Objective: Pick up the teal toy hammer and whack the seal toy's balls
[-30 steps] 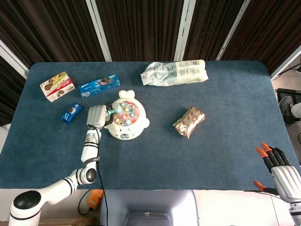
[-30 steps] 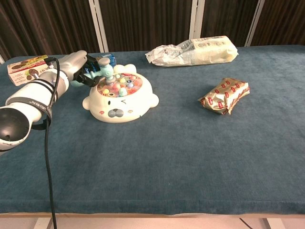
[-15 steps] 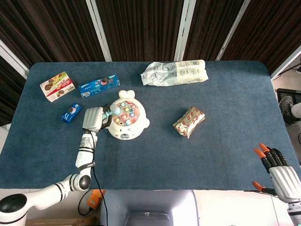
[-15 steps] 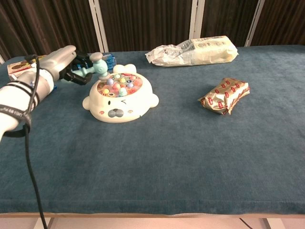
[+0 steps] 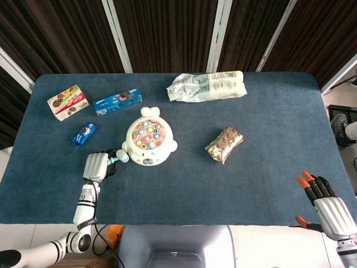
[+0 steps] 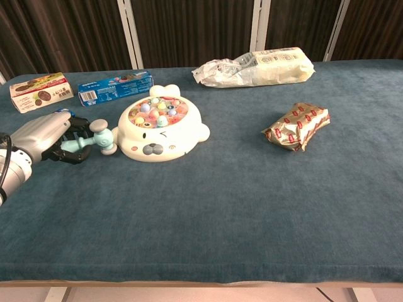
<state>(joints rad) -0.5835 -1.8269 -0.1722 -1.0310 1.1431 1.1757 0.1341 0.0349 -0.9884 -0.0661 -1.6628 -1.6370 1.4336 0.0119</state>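
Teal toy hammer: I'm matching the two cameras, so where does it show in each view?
Head view: teal toy hammer left of centre, in the left hand.
Chest view: hammer at the left edge, mid-height, in that hand.
Shared landmark: the seal toy, just right of the hammerhead.

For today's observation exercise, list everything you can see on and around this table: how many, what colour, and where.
seal toy: 1, white with coloured balls, table centre-left
hammer: 1, teal, beside the seal toy, held by left hand
cookie box: 1, white and red, far left
blue box: 1, behind the seal toy
blue packet: 1, left of the seal toy
white bag: 1, far edge
red-gold packet: 1, centre-right
table: 1, blue cloth
left hand: grey
right hand: orange-tipped, near right corner, holds nothing
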